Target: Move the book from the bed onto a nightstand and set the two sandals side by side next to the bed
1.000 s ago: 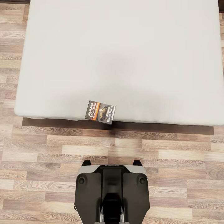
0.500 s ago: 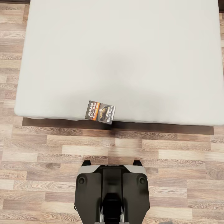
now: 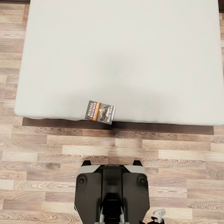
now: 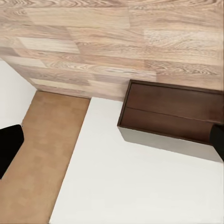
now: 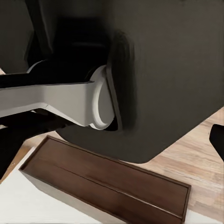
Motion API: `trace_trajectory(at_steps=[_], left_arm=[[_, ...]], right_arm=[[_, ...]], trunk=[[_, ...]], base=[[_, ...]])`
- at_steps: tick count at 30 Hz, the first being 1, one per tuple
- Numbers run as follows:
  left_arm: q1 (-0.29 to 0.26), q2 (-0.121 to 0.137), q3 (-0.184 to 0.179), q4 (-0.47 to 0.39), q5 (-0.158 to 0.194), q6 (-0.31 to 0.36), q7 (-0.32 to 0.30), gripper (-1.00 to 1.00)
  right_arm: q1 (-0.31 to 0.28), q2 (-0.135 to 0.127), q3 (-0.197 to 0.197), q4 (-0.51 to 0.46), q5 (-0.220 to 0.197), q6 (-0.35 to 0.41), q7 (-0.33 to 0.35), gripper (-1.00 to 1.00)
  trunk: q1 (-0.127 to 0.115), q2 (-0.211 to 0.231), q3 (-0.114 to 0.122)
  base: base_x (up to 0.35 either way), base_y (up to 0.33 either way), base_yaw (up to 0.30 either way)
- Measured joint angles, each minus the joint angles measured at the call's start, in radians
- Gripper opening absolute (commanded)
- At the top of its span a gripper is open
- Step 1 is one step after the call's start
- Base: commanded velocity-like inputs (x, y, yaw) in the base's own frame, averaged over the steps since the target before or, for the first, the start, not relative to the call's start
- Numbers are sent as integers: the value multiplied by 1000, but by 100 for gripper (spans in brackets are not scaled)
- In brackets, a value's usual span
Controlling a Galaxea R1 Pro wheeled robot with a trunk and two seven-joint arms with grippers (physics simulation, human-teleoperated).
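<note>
Lying at mattress edge, one book (image 3: 100, 112), one bed (image 3: 124, 56), wood floor (image 3: 46, 149)

robot base (image 3: 112, 193) black, glossy, two rounded side panels each with a round knob, dark centre channel, pale grey band across the front with two black corner tabs. small white-grey arm part (image 3: 158, 214) by its right edge. right wrist view: dark grey body shell (image 5: 163, 70), white-grey link with round joint (image 5: 100, 105).

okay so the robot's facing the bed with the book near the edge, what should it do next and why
Probably bring the right arm up and forward toward the small dark paperback book: it lies flat at the near edge of the off-white mattress, in front of the robot, with nothing gripping it.
</note>
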Motion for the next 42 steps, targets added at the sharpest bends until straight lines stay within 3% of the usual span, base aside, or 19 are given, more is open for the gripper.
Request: trace_trajectory(at_steps=[10, 42], left_arm=[[0, -3, 0, -2, 1, -2, -29, 100], [0, -7, -1, -2, 1, -7, -34, 100]], right_arm=[[-3, -11, 0, 1, -2, 2, 39, 100], [-2, -26, 11, 0, 8, 4, 48, 100]], trunk=[[0, 0, 0], [0, 0, 0]], base=[[0, 0, 0], [0, 0, 0]])
